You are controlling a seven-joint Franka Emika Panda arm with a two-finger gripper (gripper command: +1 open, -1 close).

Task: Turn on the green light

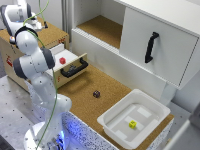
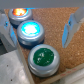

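In the wrist view, three round metal-rimmed light buttons sit in a row on a cork surface. The green one [image 2: 44, 56] is dark and unlit. The blue one [image 2: 30, 30] glows, and so does the orange one [image 2: 19, 12]. My gripper [image 2: 37, 27] is open and empty, and its two fingers [image 2: 70, 27] stand wide apart above the blue button, beside the green one. In the exterior view, the gripper [image 1: 35, 22] hangs over the cork-topped wooden box [image 1: 52, 35] at the exterior view's left. The arm hides the buttons there.
An open drawer [image 1: 70, 62] with a black handle holds a red object [image 1: 62, 60]. A small dark object [image 1: 96, 93] lies on the cork counter. A white bin [image 1: 120, 112] holds a yellow cube [image 1: 132, 124]. A white cabinet door with a black handle [image 1: 151, 46] stands behind.
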